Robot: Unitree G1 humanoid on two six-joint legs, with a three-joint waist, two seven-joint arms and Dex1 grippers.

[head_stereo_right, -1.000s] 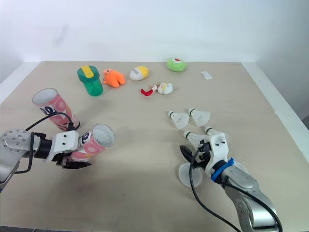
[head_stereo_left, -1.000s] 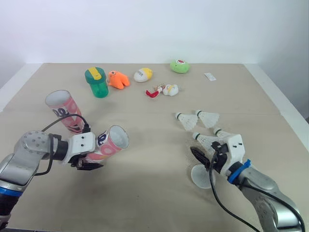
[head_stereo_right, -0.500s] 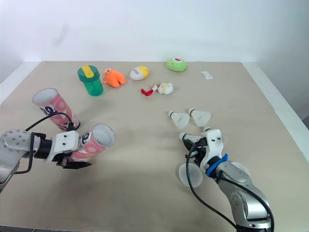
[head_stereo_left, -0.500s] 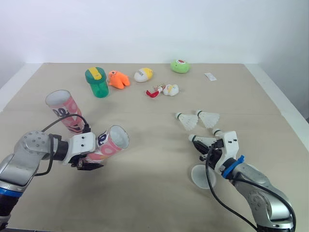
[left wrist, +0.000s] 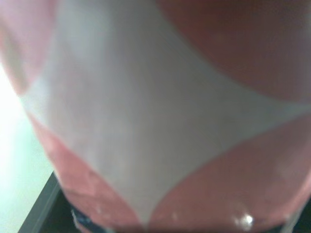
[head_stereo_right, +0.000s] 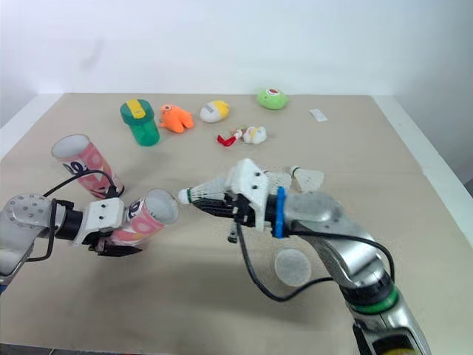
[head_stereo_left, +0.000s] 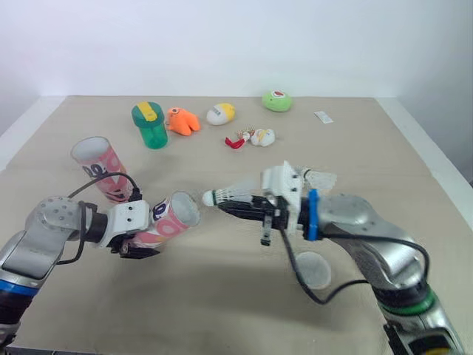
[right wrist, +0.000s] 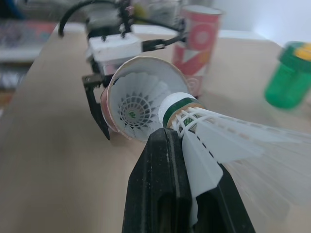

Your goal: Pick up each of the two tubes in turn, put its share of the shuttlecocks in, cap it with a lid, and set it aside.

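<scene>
One shuttlecock [right wrist: 132,103] sits inside the tilted tube [head_stereo_left: 174,214], which my left gripper [head_stereo_left: 139,251] clamps just above the worktop [head_stereo_left: 222,310]. My right gripper [head_stereo_left: 225,205] pinches a second shuttlecock [head_stereo_left: 235,194], cork at the mouth. Capping's ahead: lid [head_stereo_left: 313,270] and other tube [head_stereo_left: 100,166] wait.

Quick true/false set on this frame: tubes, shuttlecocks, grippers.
1. The right gripper holds a shuttlecock, cork end toward the held tube. True.
2. The held tube in the left gripper is empty. False: the right wrist view shows a loaded shuttlecock inside it.
3. The second tube stands on the table, open end up. True.
4. The held tube is capped. False: its mouth is open, and a lid lies on the table.
</scene>
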